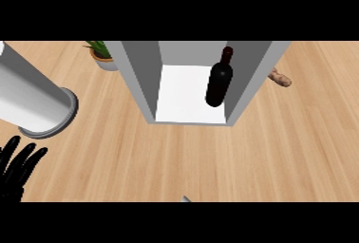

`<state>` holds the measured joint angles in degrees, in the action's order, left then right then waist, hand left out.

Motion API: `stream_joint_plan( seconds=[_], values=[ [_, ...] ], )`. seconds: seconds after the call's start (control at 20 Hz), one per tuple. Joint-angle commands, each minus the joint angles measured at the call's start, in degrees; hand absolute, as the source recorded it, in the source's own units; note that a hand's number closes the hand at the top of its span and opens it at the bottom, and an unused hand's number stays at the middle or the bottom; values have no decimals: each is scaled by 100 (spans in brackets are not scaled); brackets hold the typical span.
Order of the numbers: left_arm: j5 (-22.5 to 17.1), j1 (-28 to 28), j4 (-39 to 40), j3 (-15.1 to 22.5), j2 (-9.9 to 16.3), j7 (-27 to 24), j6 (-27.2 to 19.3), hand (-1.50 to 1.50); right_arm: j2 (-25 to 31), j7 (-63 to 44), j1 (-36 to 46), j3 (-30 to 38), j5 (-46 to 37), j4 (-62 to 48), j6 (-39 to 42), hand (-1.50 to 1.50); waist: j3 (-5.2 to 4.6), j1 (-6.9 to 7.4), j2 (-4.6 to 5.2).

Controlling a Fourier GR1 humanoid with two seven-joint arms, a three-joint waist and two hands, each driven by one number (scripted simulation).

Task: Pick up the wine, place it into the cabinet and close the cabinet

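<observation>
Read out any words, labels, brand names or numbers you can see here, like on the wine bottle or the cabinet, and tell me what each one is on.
None: no readable text shows anywhere in the head view.
Wine bottle: plain dark, no label visible.
Cabinet: plain grey walls, white floor, no markings.
Grey cylinder: unmarked.
Potted plant and the brown object beside the cabinet: no writing.
Wooden counter: only grain.

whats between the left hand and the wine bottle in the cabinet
In the head view, bare wooden counter and then the cabinet's grey left wall lie between the left hand and the wine bottle. The big white cylinder stands off that line.
</observation>
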<state>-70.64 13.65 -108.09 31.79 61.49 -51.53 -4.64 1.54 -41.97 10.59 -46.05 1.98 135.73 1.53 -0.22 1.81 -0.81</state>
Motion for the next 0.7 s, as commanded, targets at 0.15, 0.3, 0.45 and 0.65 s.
stream_joint_plan(
  seconds=[0.15, 0.3, 0.45, 0.65],
  values=[
    [-362, 471, 684, -717, 510, -206, 1003, -150, -134, 295, 1220, -1064, -476, -679, -1453, 150, -9, 67, 15],
    [-263, 732, 768, -747, 560, -350, 1202, -150, -122, 551, 1597, -761, -689, -832, -2005, 150, -8, 112, 15],
    [-371, 921, 833, -969, 841, -334, 1615, -150, -114, 554, 1951, -610, -656, -1002, -2438, 150, -7, 177, 21],
    [-187, 993, 941, -1057, 777, -516, 1879, -150, -111, 554, 2587, -110, -318, -1524, -2809, 150, -12, 261, 60]
  ],
)
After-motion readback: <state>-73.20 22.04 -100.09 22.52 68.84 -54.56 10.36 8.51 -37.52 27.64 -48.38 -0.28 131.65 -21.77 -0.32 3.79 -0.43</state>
